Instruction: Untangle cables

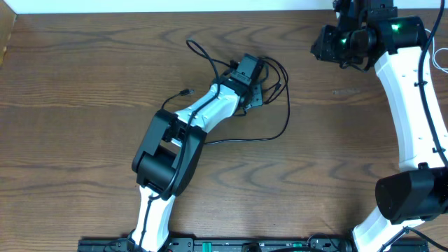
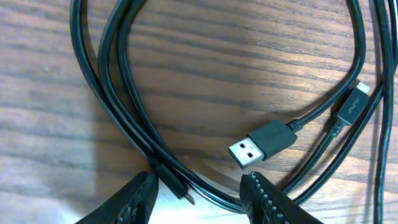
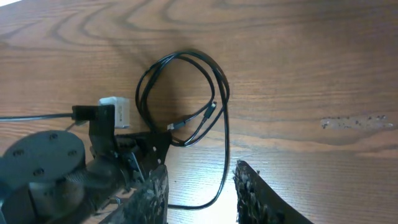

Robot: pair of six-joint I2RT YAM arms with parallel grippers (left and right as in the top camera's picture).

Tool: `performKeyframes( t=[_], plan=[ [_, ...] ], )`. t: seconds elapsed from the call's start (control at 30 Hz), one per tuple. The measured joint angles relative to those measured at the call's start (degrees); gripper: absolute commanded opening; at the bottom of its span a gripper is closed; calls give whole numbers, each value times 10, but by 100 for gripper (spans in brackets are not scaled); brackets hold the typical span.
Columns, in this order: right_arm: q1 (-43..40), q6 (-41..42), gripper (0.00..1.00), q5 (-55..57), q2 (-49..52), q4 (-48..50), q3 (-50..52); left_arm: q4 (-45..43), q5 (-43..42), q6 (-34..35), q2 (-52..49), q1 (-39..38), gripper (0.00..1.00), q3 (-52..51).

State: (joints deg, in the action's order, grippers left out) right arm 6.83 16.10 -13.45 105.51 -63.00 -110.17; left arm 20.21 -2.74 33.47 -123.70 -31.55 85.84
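Overhead camera: the left arm reaches across the wooden worktop (image 1: 84,84) to a loose heap of black cable (image 1: 288,105) lying near the middle, one long loop trailing out towards the right. The left claw (image 2: 199,182) stands part open just above the wood, with several black strands and a small plug tip (image 2: 181,191) lying between its fingers. A USB plug (image 2: 261,144) rests just beside them, and a second small connector (image 2: 351,106) lies further off. The right claw (image 3: 201,169) is also part open and holds nothing, hovering well above the heap. No white cord can be made out among the loops.

The main risk is judged to be the left grasp itself. If it closes where it stands, the claw would likely pinch two or three strands at once, so a pull would drag the whole bundle and tighten the loops instead of freeing one. The small plug tip between the fingers could be nipped or snagged. With the right claw holding nothing, nothing anchors the heap — any tug may simply slide it across the worktop.
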Motion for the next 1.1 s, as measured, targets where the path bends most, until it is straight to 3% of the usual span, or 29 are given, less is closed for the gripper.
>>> performKeyframes(
  t=[0.4,0.5,0.6,0.7,0.9,1.1],
  plan=[
    [0,-11,32,1,0,-20,0,-7,30,63,-7,-19,47,2],
    [0,-14,33,1,0,-24,0,-23,36,71,-17,-19,38,12],
    [0,-21,33,2,0,-30,0,-26,42,70,-24,-17,20,19],
    [0,-25,34,4,0,-32,0,-22,44,64,-26,-16,9,20],
    [0,-28,34,5,0,-32,0,25,57,43,-26,-15,7,28],
    [0,-29,36,5,0,-32,0,124,68,-35,-18,-15,7,42]
  ],
)
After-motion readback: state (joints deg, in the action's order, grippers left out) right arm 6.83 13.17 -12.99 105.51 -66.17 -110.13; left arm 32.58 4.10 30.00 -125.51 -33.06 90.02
